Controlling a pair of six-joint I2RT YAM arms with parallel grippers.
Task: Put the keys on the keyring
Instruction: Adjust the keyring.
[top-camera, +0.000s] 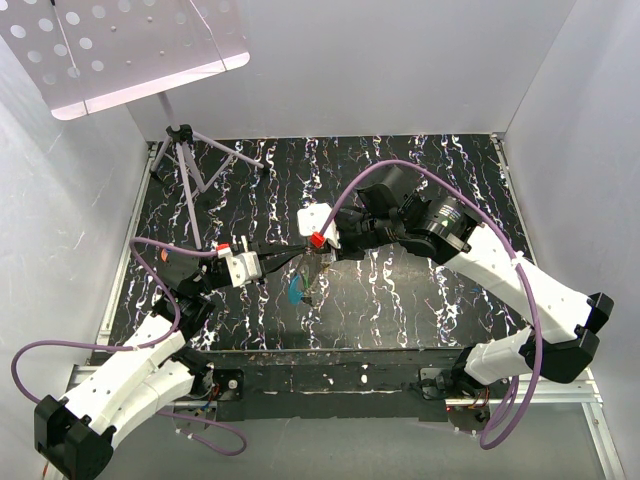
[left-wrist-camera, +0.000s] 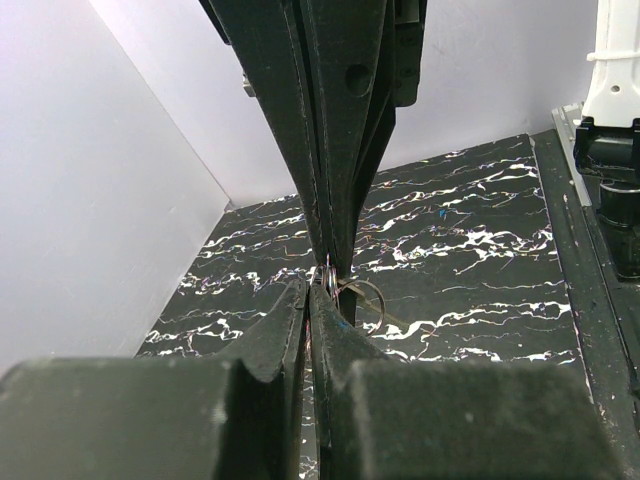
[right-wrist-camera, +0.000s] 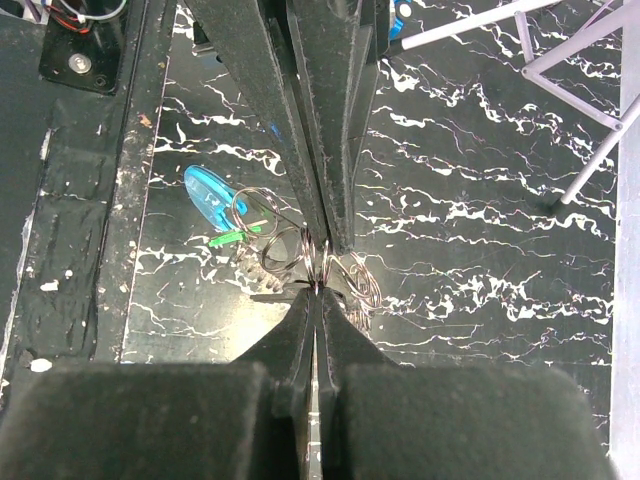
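Note:
My two grippers meet tip to tip over the middle of the mat, both shut on the keyring (right-wrist-camera: 364, 288), a thin wire whose coils are spread out between them. In the top view my left gripper (top-camera: 303, 262) comes in from the left and my right gripper (top-camera: 322, 258) from the right. The right gripper (right-wrist-camera: 318, 292) pinches the wire at its tips. The left gripper (left-wrist-camera: 309, 285) pinches it too, and a loop of the keyring (left-wrist-camera: 383, 304) sticks out beside it. A blue-headed key (right-wrist-camera: 210, 195) and a small green piece (right-wrist-camera: 228, 238) hang by the wire loops. The blue key (top-camera: 295, 292) also shows just below the grippers.
A music stand's tripod (top-camera: 185, 150) stands at the back left of the black marbled mat (top-camera: 420, 300), with its perforated tray (top-camera: 120, 50) overhead. White walls close in the left, back and right sides. The arm bases sit on the dark rail (top-camera: 330, 375) at the near edge.

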